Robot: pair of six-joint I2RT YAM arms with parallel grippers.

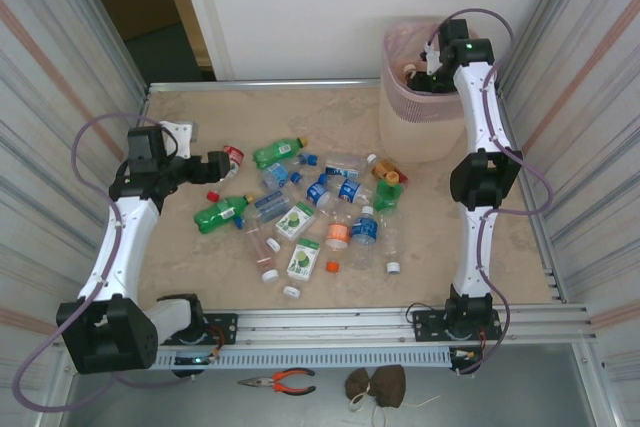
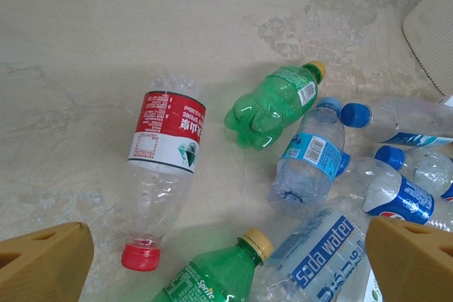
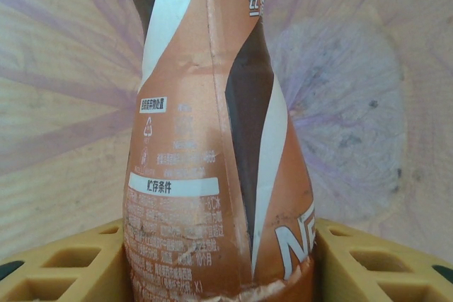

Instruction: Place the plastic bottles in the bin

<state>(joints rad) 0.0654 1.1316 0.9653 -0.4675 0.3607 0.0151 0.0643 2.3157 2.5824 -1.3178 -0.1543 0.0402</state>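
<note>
Right wrist: right claw (image 3: pixel 221 263) is letting go of orange-label bottle (image 3: pixel 212 139) within bin (image 1: pixel 402 129) rim; left claw (image 2: pixel 226 266) spread wide, empty.

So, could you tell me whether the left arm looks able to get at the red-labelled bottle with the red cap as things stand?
Probably yes. The left gripper hangs open above the red-labelled bottle, which lies on bare table, apart from the green bottle beside it; nothing blocks the way.

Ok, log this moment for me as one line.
right gripper letting go of orange-labelled bottle at bin mouth | left gripper open over red-labelled bottle | many bottles lying on table | release not yet done
</note>
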